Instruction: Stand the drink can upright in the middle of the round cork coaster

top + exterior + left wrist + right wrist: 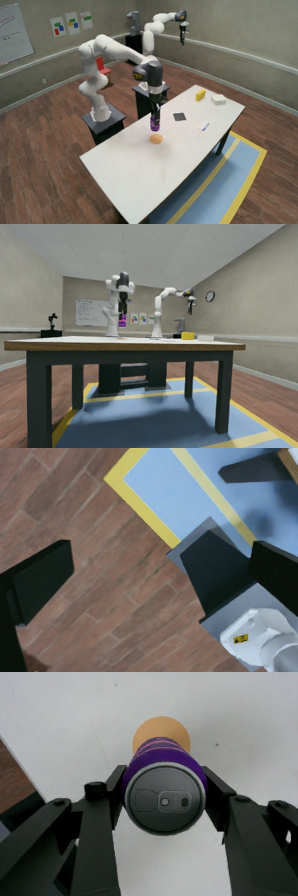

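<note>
The purple drink can (154, 126) (122, 321) (165, 797) hangs upright, held between the fingers of my right gripper (155, 116) (122, 314) (161, 779), which is shut on it. The can is in the air above the table. The round cork coaster (156, 139) (122, 338) (162, 728) lies flat on the table (125, 165). In the right wrist view the can covers the coaster's lower part, and the rest shows beyond the can. My left gripper (182, 41) (190, 312) (161, 556) is open and empty, high up away from the table.
A dark square coaster (179, 116) lies on the table toward the robot bases. Farther along are a white card with a blue edge (203, 126), a yellow block (200, 95) (187, 336) and a white block (218, 99) (206, 338).
</note>
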